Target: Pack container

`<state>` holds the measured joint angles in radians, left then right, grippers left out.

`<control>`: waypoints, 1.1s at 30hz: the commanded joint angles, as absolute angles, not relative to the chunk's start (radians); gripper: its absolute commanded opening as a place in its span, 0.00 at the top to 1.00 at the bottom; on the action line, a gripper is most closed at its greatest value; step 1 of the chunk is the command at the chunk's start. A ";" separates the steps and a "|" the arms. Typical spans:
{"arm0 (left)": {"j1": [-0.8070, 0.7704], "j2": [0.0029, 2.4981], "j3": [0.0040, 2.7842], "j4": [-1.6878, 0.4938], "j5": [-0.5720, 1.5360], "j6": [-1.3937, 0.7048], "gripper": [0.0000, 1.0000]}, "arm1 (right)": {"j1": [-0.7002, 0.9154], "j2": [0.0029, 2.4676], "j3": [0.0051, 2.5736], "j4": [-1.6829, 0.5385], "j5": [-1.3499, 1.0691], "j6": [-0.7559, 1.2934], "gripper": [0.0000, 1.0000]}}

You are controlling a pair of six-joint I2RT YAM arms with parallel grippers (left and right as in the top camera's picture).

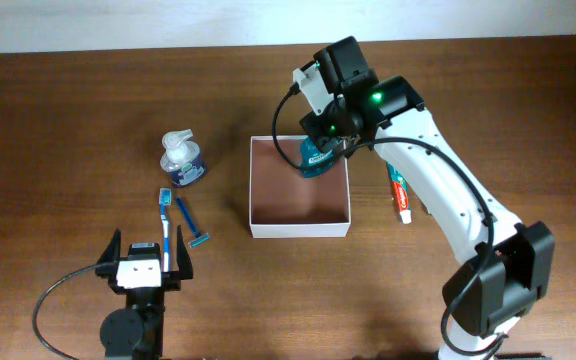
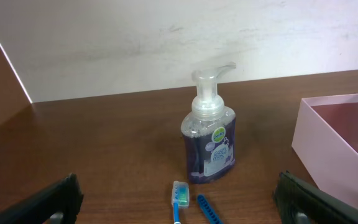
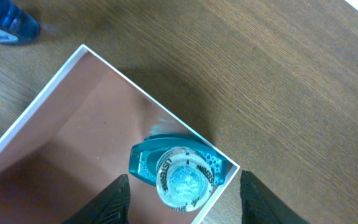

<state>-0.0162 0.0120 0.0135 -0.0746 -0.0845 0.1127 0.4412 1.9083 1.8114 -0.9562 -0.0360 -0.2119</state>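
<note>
Overhead view: the container (image 1: 298, 230) lay flat near the centre of the table (image 1: 68, 120), open face up. Being square, it had no long axis, and its sides ran nearly parallel to the table edges. A teal bottle (image 3: 151, 163) stood cap-up in its far right corner. The right gripper (image 3: 184, 180) hung above, fingers part-way apart on either side of the bottle; contact could not be judged. The left gripper (image 1: 150, 250) was spread wide and empty, facing a soap pump (image 1: 181, 160), toothbrush (image 1: 166, 220) and razor (image 1: 186, 215). Toothpaste (image 1: 400, 193) lay right of the container.
</note>
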 commanded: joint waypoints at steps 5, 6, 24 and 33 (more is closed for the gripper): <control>-0.010 0.006 0.009 -0.075 -0.074 0.127 0.00 | 0.438 1.932 1.818 -0.949 -0.048 -0.201 0.52; -0.010 0.006 0.009 -0.075 -0.074 0.127 0.01 | 0.438 1.936 1.818 -0.949 -0.049 -0.201 0.52; -0.010 0.006 0.009 -0.075 -0.074 0.127 0.00 | 0.437 1.969 1.809 -0.949 -0.048 -0.200 0.63; -0.010 0.006 0.009 -0.075 -0.074 0.127 0.01 | 0.437 1.969 1.810 -0.950 -0.047 -0.200 0.76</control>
